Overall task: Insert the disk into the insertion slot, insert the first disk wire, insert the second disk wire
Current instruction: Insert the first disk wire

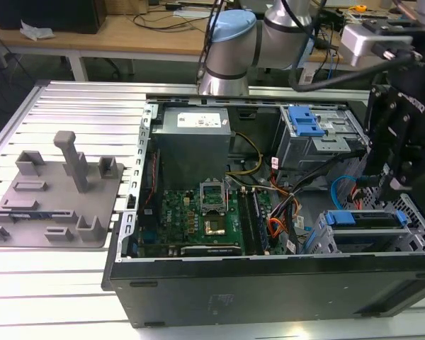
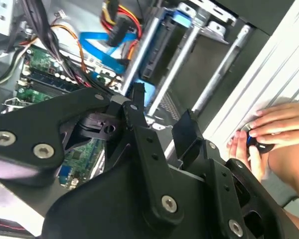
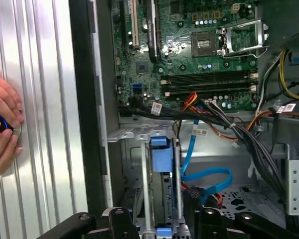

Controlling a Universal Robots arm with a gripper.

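The scene is lit brightly and evenly from above. In the exterior view a pale glare is seen on the ribbed metal table [image 1: 64, 92] toward its near edge, while the inside of the computer case [image 1: 198, 283] is left in soft shadow. In the first wrist view the table is washed out almost to white. In the second wrist view the black gripper [image 2: 162, 107], close to the lens, is rendered soft and dark, and a hand [image 2: 264, 132] is overexposed.

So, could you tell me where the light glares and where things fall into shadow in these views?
Exterior view: the ribbed table reflects pale light, the computer case sits darker. First wrist view: the table shines beside the hand, with a glare spot on the motherboard. Second wrist view: the claw is a dark mass against the washed-out table.
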